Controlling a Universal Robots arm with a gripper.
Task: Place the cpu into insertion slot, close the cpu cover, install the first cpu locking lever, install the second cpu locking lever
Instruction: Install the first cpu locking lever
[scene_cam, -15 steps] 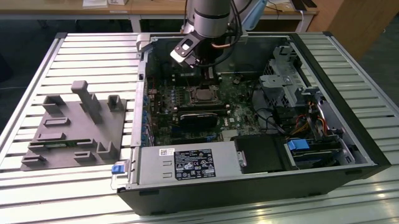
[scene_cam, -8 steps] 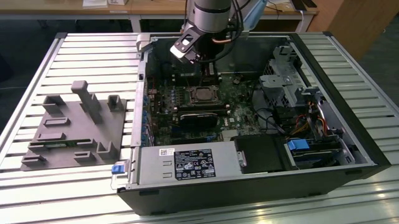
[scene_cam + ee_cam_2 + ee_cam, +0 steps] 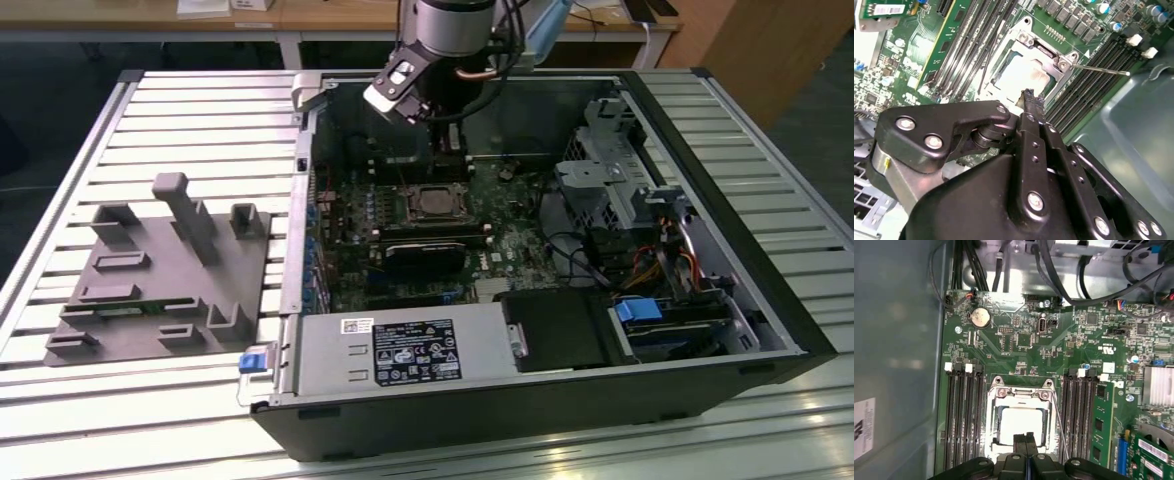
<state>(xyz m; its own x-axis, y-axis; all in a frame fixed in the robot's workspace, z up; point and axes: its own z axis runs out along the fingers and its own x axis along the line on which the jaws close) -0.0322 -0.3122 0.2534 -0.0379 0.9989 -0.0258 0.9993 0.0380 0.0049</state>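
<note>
Silver-grey cpu [image 3: 1021, 424] is seated in the insertion slot [image 3: 997, 382], mid-board on the green circuit board [image 3: 1019, 347], between two banks of memory slots [image 3: 961, 415]. The cpu cover [image 3: 1022, 395] looks folded down over it, with the chip top showing through the window. One locking lever [image 3: 1101, 70], a thin wire, angles away from the socket's corner across the neighbouring memory slots; judged not latched. Step in hand, on that reading: the first lever.

To do it well:
- Meet the wire near its free end, not at the hinge.
- Press down first, then sideways under its retaining hook.
- Keep the tip off the cpu top and off the white slot latches [image 3: 968, 368].
- The wire is probably springy and may slip off a narrow tip, so a slow, square push seems wise.

Gripper [image 3: 1026, 436]: fingers [image 3: 1019, 445] pressed together with only a seam between them, nothing pinched. In both wrist views the tip hangs over one edge of the socket; contact with cover or lever cannot be told. In the exterior view the arm [image 3: 447, 40] stands over the open computer case [image 3: 787, 300] near its far wall, and the case rests on the slatted worktop [image 3: 160, 130].
</note>
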